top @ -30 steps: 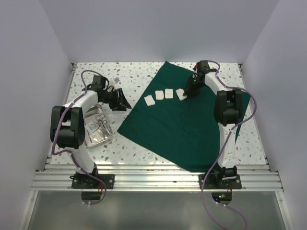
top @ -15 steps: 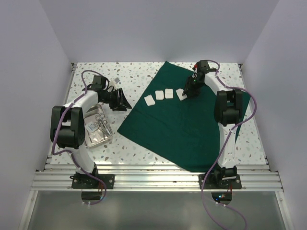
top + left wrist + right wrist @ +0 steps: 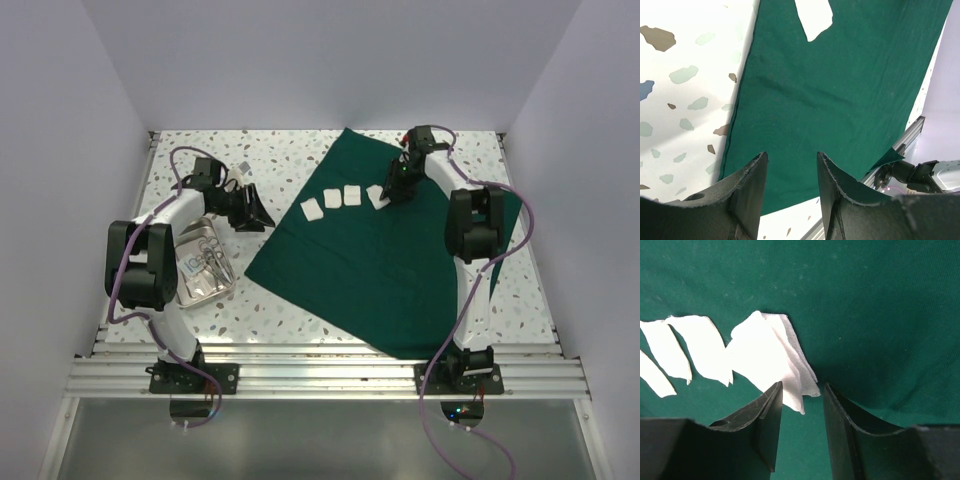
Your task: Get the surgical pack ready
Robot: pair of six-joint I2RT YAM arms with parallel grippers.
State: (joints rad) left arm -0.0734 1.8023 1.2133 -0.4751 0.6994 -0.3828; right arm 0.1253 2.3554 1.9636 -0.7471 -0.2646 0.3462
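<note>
One dark green cloth (image 3: 380, 270) is lying spread flat on the speckled table (image 3: 290, 150), turned so that its corners are pointing toward the table's edges. Four white gauze squares (image 3: 333, 198) are sitting on the cloth's far part in a single row, near one another. The right gripper (image 3: 801, 387) is hanging low over the right end of that row. Its two fingers are standing apart on either side of a corner of the rightmost gauze square (image 3: 765, 357), and green cloth is showing between that corner and one finger, so the jaws are released rather than pinching. All four squares are showing in the right wrist view, the other three trailing off to the left. One small steel tray (image 3: 195, 287) is resting on the bare table at the left, close beside the cloth's left corner, and shiny instruments (image 3: 213, 262) are lying inside it; they are too small to count. The left gripper (image 3: 791, 157) is hovering between the tray and the cloth, over the cloth's left edge. Its jaws are standing parted and holding nothing, and one gauze square is showing at the top of its wrist view.
</note>
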